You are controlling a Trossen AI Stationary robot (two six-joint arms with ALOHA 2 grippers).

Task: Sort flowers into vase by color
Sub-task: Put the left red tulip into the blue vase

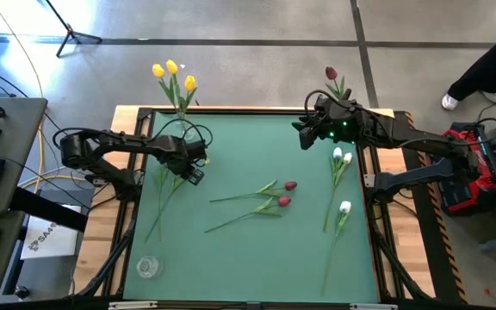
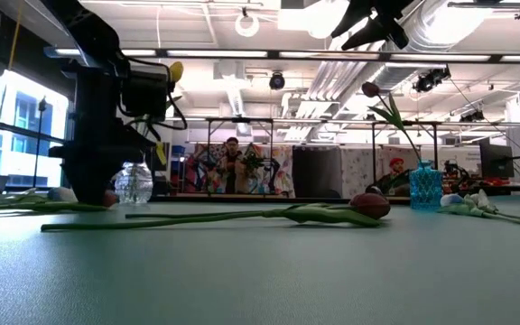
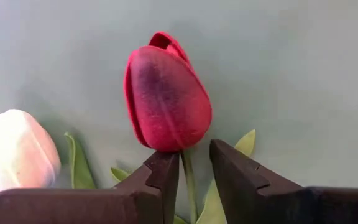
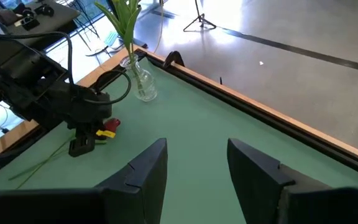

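I can read little text anywhere. The white sheet (image 1: 44, 238) lying beside the table (image 1: 257, 250) carries some dark print, which seems to start "SA4"; the rest is too small to make out.

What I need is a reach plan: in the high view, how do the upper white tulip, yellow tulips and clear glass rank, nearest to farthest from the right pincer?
1. upper white tulip, beside the right pincer.
2. yellow tulips, far left edge.
3. clear glass, near left corner.
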